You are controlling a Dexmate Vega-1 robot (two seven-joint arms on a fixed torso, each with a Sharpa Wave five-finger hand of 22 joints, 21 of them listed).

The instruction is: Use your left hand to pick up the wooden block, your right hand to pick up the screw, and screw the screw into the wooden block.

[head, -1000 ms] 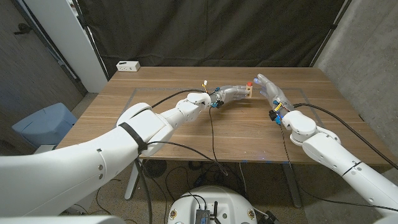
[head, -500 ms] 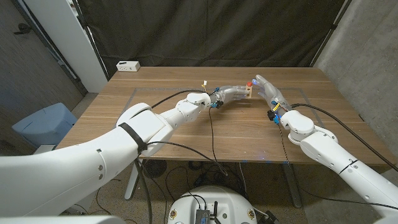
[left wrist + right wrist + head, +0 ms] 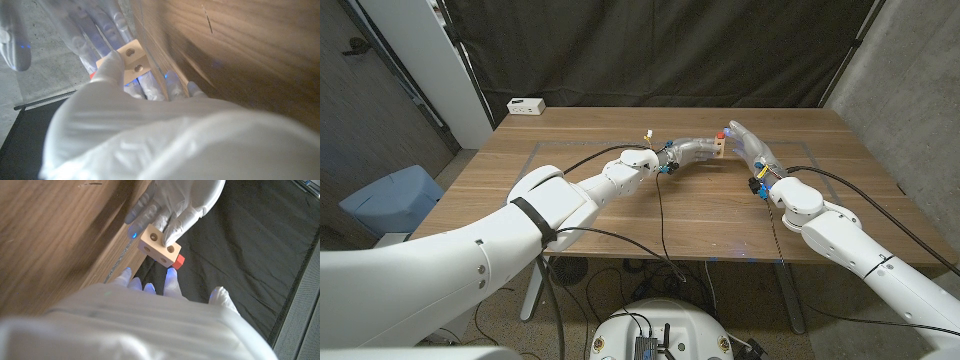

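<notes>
The small wooden block (image 3: 719, 149) is held above the far middle of the table by my left hand (image 3: 694, 150); its round holes face the wrist cameras (image 3: 131, 62) (image 3: 158, 244). A red screw (image 3: 722, 132) sits against one side of the block (image 3: 176, 261). My right hand (image 3: 751, 150) reaches in from the other side with its fingers spread. One fingertip (image 3: 170, 275) touches the screw's red head, and the thumb stands well apart from it. My left hand (image 3: 180, 202) pinches the block between thumb and fingers.
The wooden table (image 3: 620, 205) carries a white box (image 3: 526, 105) at its far left corner. Black cables (image 3: 660, 205) hang from my left arm across the tabletop. A blue seat (image 3: 392, 200) stands left of the table; dark curtain behind.
My right hand has edged slightly toward the block and screw. The left hand and the block have stayed in place.
</notes>
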